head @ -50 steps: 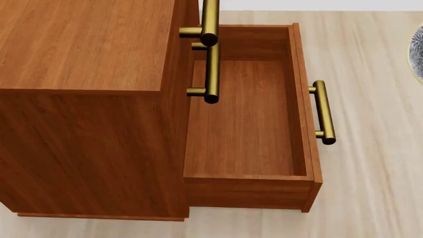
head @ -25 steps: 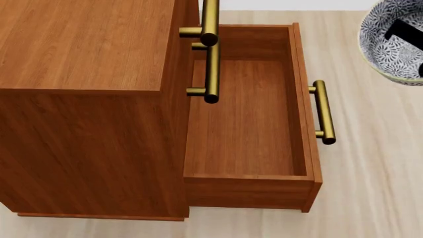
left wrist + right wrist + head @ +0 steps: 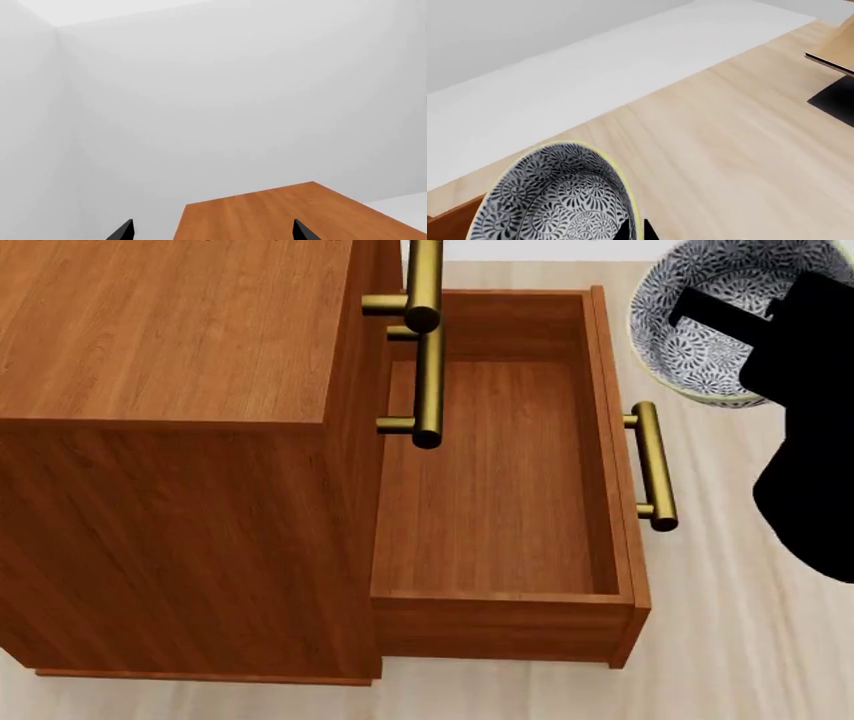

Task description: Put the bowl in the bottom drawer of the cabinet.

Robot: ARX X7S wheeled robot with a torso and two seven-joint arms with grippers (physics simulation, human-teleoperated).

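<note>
Bowl [image 3: 714,325] in blue-and-white speckle sits at about two o'clock in our head view, hanging over the pale floor [image 3: 761,640] just beyond the front panel of the bottom drawer [image 3: 501,470]. We see the right arm [image 3: 814,420] as a black mass coming in from three o'clock, its upper end reaching over the bowl's rim. The right gripper [image 3: 774,310] has one finger [image 3: 721,306] lying inside the bowl as a dark bar, and the rest sits outside the wall, so we read it as closed on the rim and carrying the bowl (the wrist camera agrees: the pale yellowish rim runs straight into the dark fingertips at the picture's lower edge). The bowl tilts, its opening turned toward us, and nothing lies in it.

The bottom drawer stands pulled well out of the cabinet [image 3: 174,440], toward three o'clock in the head view. Its wooden floor is bare, and its brass handle [image 3: 651,466] faces the bowl's side. The two upper drawers are shut; their brass handles [image 3: 424,350] overhang the open box.

From the left wrist camera we see the left gripper [image 3: 212,231] only as two dark fingertips set wide apart, with nothing between them, over a reddish-brown wooden surface [image 3: 287,215] and plain white walls [image 3: 220,100].
</note>
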